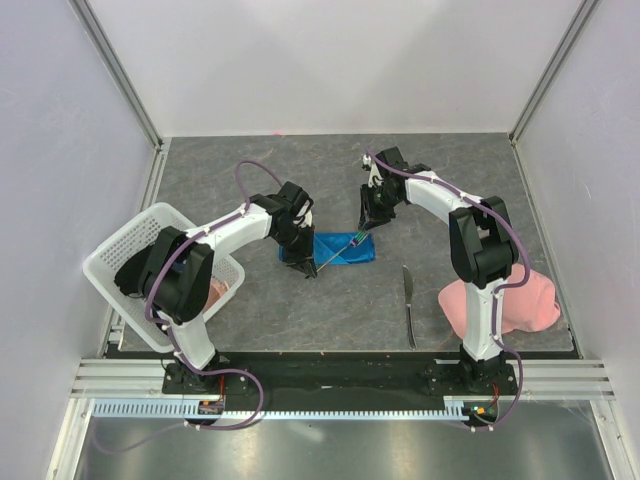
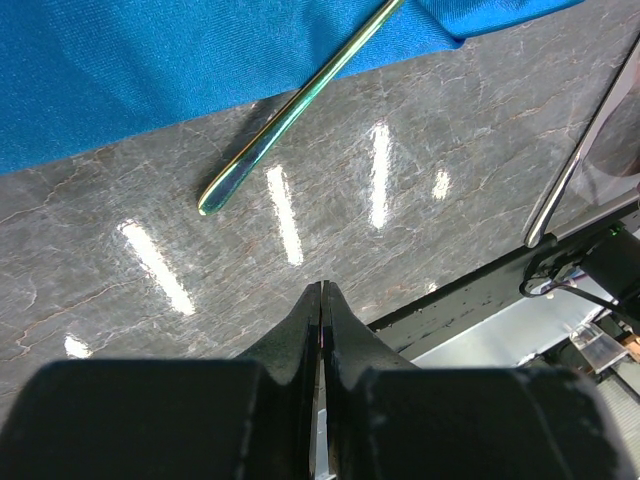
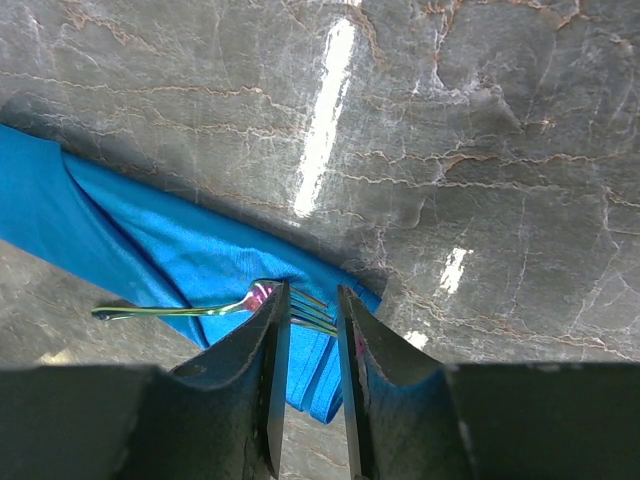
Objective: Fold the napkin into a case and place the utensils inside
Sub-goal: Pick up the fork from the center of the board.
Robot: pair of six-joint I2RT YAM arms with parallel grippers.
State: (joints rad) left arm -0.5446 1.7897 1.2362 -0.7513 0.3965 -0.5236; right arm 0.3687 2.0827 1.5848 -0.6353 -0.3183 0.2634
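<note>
The fork (image 1: 337, 251) lies slantwise on the blue case (image 1: 362, 253), its handle jutting out toward 7 o'clock. The right gripper (image 3: 311, 290) straddles the tines, its jaws narrowly apart; I cannot tell whether it pinches them. The left gripper (image 2: 322, 288) is closed and empty. The fork is best slid in lengthwise while the cloth is held pinned.
</note>
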